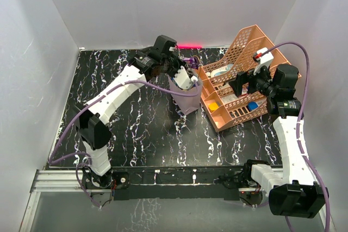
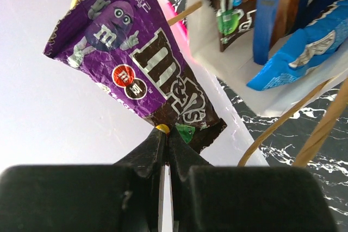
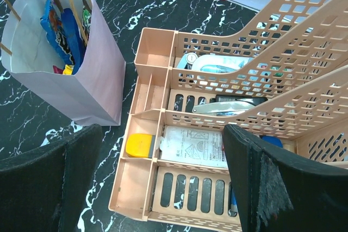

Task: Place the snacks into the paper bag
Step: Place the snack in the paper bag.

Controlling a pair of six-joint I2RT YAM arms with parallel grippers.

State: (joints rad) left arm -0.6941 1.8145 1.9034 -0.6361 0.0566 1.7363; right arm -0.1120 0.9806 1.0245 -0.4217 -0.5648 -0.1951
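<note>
My left gripper (image 2: 167, 132) is shut on the bottom edge of a purple-brown M&M's packet (image 2: 136, 63) and holds it over the open top of the paper bag (image 1: 186, 97). The bag stands upright mid-table and holds blue packets (image 2: 304, 47) and a brown one (image 2: 235, 12); its tan handles (image 2: 321, 123) stick up. In the top view the left gripper (image 1: 182, 71) is right above the bag. The bag (image 3: 81, 74) also shows in the right wrist view with blue snacks (image 3: 62, 33) inside. My right gripper (image 3: 163, 188) is open and empty, hovering above the salmon organiser tray (image 3: 136, 210).
The salmon-pink mesh organiser (image 1: 239, 80) stands right of the bag, holding a yellow block (image 3: 138, 145), a white card packet (image 3: 193, 146), tape and tools. A pink strip (image 1: 190, 46) lies by the back wall. White walls enclose the black marbled table (image 1: 147, 134).
</note>
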